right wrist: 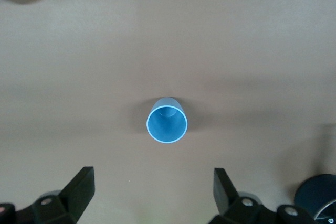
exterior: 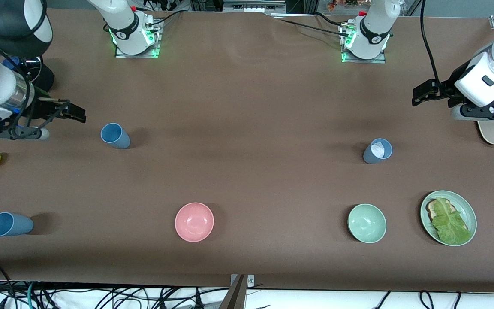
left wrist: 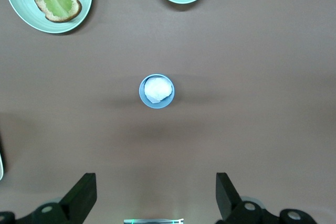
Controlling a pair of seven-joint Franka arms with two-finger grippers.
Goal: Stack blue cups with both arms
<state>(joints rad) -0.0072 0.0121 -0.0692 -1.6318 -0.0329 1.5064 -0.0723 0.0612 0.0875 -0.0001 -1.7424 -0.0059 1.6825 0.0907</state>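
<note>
Three matte blue cups are sitting apart on a brown cloth-covered table.

The black left gripper [exterior: 420, 93] and black right gripper [exterior: 75, 112] are hovering with fingers spread, holding nothing. An upright tapered slate-blue plastic cup [exterior: 377, 150] is holding something white; a light-blue empty cup [exterior: 115, 135] is standing toward the right arm's end, and a third blue cup [exterior: 10, 224] is standing nearest the camera.

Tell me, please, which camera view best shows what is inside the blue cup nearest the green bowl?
The left wrist view: it looks straight down into the blue cup, showing a white lump filling it. The front view shows the same cup obliquely, with only a white patch at its mouth. The right wrist view shows a different, empty cup.
</note>
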